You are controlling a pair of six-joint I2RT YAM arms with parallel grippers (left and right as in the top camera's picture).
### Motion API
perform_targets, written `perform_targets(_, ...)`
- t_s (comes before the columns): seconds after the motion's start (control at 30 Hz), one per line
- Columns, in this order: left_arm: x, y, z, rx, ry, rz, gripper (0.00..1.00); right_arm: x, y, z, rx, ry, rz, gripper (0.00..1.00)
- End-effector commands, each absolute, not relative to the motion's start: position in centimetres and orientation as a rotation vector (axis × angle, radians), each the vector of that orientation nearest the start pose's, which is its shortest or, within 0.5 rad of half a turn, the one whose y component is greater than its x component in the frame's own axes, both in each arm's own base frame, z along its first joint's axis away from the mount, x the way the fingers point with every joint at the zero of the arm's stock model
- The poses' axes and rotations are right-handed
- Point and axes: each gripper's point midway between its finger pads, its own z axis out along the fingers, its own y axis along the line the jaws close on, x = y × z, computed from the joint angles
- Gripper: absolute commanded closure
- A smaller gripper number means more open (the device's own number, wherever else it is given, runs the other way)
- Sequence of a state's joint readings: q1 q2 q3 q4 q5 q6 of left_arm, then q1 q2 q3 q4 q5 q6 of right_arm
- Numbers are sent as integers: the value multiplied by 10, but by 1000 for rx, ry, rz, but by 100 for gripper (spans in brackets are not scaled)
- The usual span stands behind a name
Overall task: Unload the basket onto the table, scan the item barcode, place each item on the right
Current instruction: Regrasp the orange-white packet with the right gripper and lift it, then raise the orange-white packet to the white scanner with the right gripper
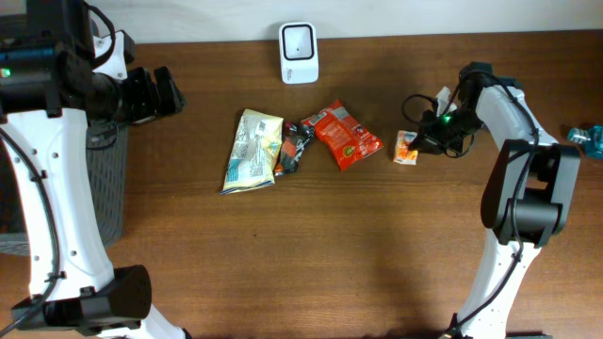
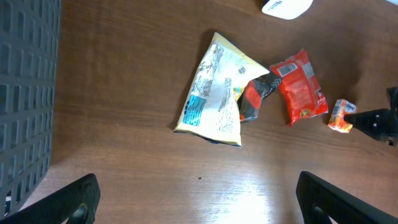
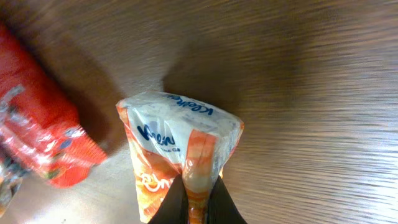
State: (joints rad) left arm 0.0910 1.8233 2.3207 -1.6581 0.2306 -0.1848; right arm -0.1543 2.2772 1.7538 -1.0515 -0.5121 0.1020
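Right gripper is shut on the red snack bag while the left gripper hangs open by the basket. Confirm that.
Wrong item. The right gripper is shut on the small orange-and-white packet; the red snack bag lies beside it, as the right wrist view shows. The left gripper does hang open by the basket.

The left arm rises from its base at the near left, its black wrist reaching right, held high. The left gripper stands wide open, both fingers far apart. The right arm bends at the elbow and reaches left, wrist low. The right gripper is pinched tight on the edge of a small orange packet.
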Motion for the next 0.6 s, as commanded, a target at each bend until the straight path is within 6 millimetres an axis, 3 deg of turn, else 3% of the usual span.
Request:
perform_targets(0.0,369,-6,323,-317,2692,-343,1,455,57,67,178,2727,1323,96)
perform_targets(0.07,369,-6,323,-317,2692,-343,1,458,78,105,75,2495,1622,96)
perform_targets(0.2,369,-6,322,-318,2692,-343,1,459,106,166,-10,2129,2014,96)
perform_targets(0.4,369,-6,322,-318,2692,-343,1,457,122,171,-63,2110,2052,96)
perform_targets(0.57,369,-6,323,-317,2691,-343,1,451,160,171,-207,2114,2070,96)
